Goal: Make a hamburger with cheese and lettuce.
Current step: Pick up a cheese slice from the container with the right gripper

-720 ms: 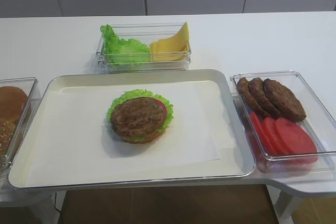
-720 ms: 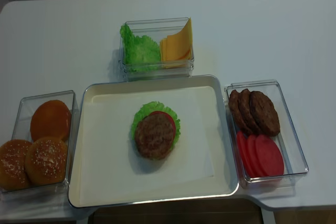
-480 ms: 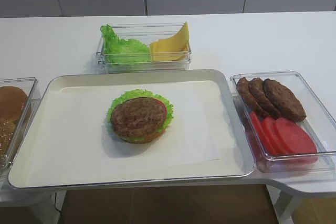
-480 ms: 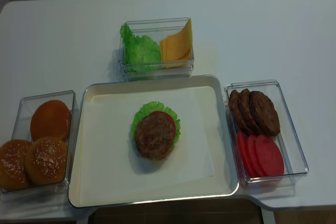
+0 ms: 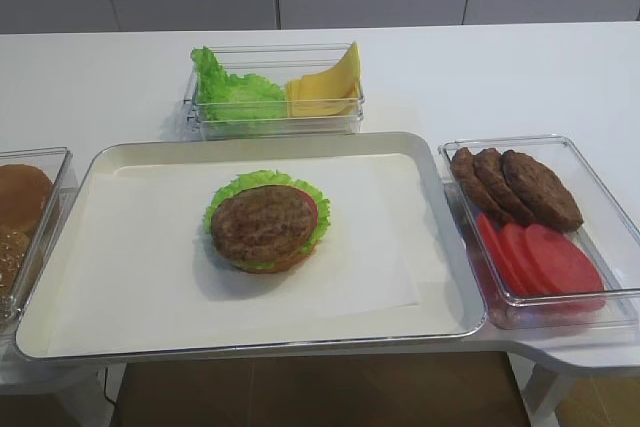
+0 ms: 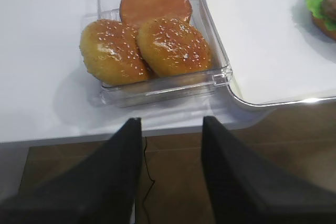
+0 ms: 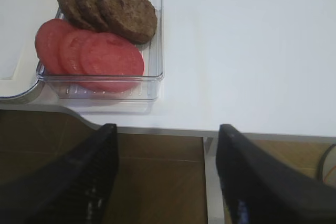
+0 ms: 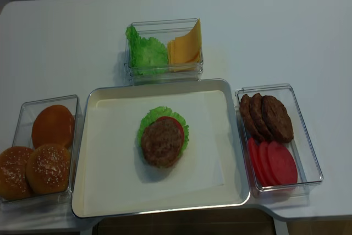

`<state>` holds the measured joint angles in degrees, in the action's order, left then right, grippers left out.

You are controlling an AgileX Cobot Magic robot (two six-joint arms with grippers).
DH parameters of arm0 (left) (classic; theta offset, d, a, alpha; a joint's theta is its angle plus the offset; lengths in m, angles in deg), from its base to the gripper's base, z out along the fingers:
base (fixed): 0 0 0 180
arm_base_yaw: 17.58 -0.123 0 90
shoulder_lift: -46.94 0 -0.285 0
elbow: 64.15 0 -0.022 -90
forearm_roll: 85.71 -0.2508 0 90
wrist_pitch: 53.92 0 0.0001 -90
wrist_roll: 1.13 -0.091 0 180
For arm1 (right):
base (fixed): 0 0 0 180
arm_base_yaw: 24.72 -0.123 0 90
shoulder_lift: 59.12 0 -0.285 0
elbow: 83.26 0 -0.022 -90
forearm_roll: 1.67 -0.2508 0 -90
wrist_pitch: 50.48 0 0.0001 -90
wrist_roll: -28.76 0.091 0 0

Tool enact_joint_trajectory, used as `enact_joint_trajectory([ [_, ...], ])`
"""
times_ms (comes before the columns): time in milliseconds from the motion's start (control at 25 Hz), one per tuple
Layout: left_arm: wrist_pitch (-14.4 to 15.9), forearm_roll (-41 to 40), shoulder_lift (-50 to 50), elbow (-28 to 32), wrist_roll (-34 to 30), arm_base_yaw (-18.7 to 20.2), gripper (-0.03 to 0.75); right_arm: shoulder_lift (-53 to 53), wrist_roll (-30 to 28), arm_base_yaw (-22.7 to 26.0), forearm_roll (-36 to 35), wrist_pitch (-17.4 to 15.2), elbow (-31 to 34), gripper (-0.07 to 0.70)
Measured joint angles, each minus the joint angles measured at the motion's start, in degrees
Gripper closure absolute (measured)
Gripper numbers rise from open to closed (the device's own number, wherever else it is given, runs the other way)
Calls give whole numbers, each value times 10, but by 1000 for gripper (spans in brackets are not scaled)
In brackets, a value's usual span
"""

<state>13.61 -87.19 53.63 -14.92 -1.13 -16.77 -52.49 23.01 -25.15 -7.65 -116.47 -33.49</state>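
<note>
Yellow cheese (image 8: 185,49): thin square slices leaning in the right half of a clear bin (image 8: 164,71) at twelve o'clock from the tray (image 8: 231,136), frilly lettuce leaves (image 8: 145,53) filling the left half. Judged light, floppy and slick; likely best pinched at the raised upper corner of the front slice, since a flat face offers no purchase and neighbouring slices may cling.

Hamburger (image 8: 163,141): centre of the tray, on white paper; bun base, lettuce rim, tomato slice, grilled patty uppermost. No cheese on it yet. A soft stack, apt to slide if nudged sideways.

Three o'clock: clear bin holding spare patties (image 8: 266,116) at the far end and tomato slices (image 8: 273,162) at the near end.

Nine o'clock: clear bin of buns (image 8: 41,155), two of them seeded.

Right gripper (image 7: 167,177): hangs just past the table's near edge, jaws spread wide, nothing between them.

Left gripper (image 6: 171,171): likewise off the near edge by the buns, fingers apart, empty.
</note>
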Motion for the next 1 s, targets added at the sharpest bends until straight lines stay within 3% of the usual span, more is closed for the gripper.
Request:
enact_joint_trajectory([
  [760, 0, 0, 0, 0, 0, 0, 428, 0, 0, 0, -1, 0, 0, 183],
  [1000, 0, 0, 0, 0, 0, 0, 427, 0, 41, 0, -66, 21, -2, 183],
])
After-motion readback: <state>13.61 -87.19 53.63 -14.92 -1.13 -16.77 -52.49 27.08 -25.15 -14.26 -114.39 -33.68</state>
